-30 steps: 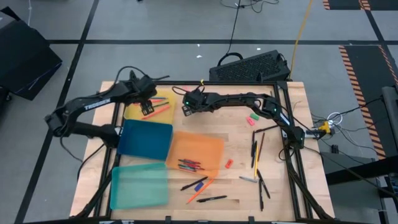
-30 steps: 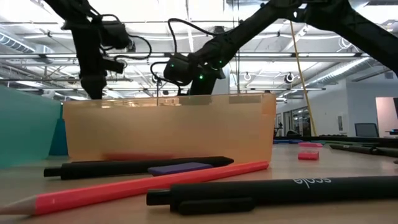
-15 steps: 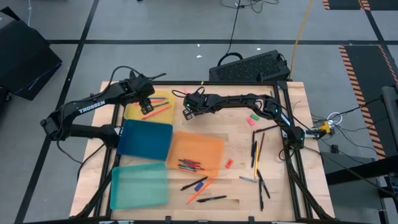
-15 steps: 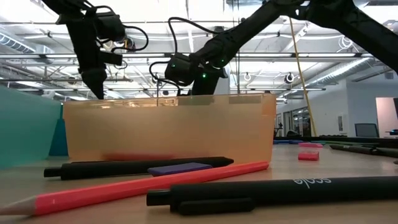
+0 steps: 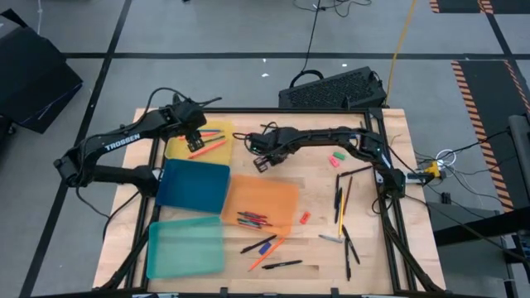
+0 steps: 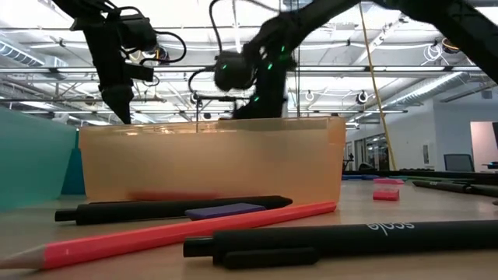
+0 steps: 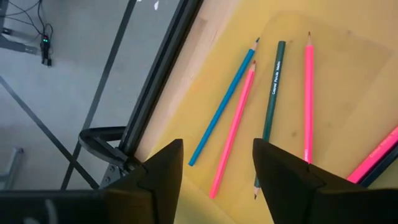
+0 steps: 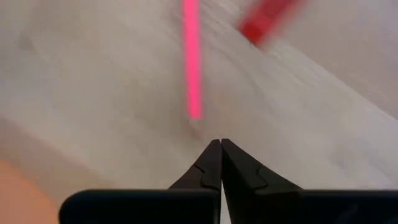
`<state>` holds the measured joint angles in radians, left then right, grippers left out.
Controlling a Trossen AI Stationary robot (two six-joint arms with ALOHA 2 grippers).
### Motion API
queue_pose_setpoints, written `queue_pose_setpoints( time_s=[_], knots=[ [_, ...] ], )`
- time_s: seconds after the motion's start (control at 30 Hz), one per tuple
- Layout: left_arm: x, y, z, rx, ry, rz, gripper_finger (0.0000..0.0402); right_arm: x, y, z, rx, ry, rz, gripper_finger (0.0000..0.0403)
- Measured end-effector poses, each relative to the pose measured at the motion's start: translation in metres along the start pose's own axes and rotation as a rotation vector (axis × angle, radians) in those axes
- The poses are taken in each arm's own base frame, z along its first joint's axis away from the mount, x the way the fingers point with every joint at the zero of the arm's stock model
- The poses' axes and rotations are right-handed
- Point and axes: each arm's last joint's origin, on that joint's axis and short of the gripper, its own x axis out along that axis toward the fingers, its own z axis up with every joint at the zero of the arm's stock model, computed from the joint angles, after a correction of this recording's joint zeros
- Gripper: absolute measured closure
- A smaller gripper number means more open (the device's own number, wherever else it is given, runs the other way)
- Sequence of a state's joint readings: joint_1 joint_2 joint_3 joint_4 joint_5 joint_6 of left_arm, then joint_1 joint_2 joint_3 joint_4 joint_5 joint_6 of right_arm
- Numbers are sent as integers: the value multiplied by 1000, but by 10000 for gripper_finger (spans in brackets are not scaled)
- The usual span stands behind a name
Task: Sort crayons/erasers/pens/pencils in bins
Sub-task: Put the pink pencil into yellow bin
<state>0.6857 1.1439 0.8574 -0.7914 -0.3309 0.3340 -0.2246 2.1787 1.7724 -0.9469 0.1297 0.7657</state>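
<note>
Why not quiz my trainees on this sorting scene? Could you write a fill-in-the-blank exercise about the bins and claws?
1. The left claw hangs with its jaws open over the ____ bin.
2. The right claw has its jaws ____.
3. The teal bin sits at the table's front, next to the ____ bin.
4. The pens lie in the ____ bin.

Missing words: yellow; shut; blue; orange
</note>
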Motion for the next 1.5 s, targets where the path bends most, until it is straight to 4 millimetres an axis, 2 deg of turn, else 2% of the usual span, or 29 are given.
queue_pose_setpoints(
  time_s=[0.1,0.23,0.33,0.43,0.53,0.7,0.87,1.0,1.2,1.4,1.5],
  knots=[
    [0,0,0,-4,0,0,206,-19,-11,-15,-37,102,-108,402],
    [0,0,0,-4,-1,0,206,-30,-19,-28,-100,181,-200,399],
    [0,0,1,-7,-9,3,206,-34,-13,-22,-139,102,-125,378],
    [0,0,1,-9,-9,3,206,-32,3,-11,-173,-62,10,342],
    [0,0,-1,-24,5,-2,206,-25,17,-7,-204,-235,79,301],
    [0,-3,-8,-29,77,-24,206,5,22,-22,-204,-401,58,246],
    [-1,-4,-11,-40,112,-34,206,32,24,-38,-148,-571,155,217],
    [-1,-4,-12,-31,116,-36,206,40,23,-44,-104,-678,210,206],
    [-1,-4,-12,0,120,-39,206,45,18,-47,-57,-726,184,204],
    [-1,-4,-12,10,113,-55,206,64,-3,-50,28,-657,145,204],
    [-1,-4,-11,9,108,-56,206,65,-7,-48,29,-630,170,204]
  ],
)
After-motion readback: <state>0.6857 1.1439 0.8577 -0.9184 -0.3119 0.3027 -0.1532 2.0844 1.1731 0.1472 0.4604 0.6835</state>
